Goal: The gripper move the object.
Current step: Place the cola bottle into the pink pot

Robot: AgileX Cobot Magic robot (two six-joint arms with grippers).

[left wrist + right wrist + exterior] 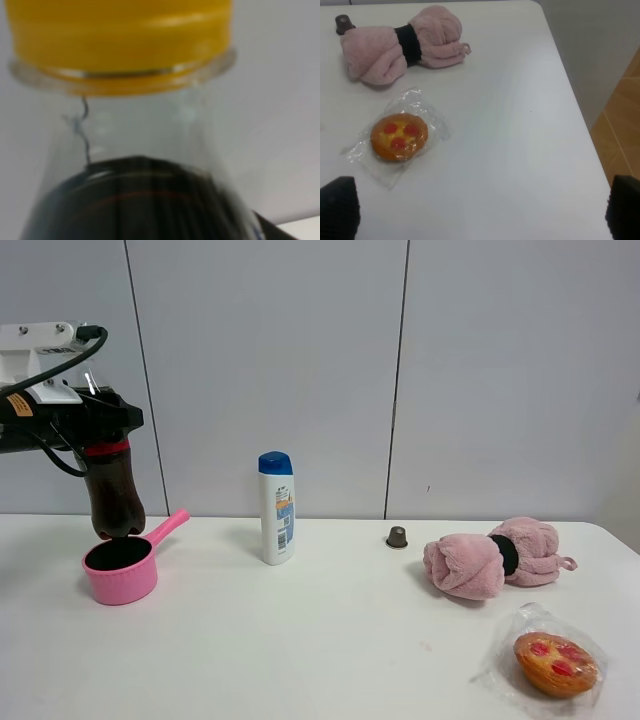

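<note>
The cola bottle (113,495) hangs upright at the far left of the table (330,640), clamped around its upper part by the left gripper (98,428), a black hand with a white bracket and a black cable. The bottle's base sits right over the far rim of the pink saucepan (120,570); whether it touches the rim cannot be told. The left wrist view is filled by the yellow cap (120,40), the clear neck and the dark drink below it. The right gripper (480,210) is spread wide with nothing between its dark fingertips (337,210), above the table's right end near a wrapped pastry (399,136) and a pink plush bundle (402,42). A white shampoo bottle (277,508) stands near mid-table, and a small dark capsule (397,537) sits farther right.
</note>
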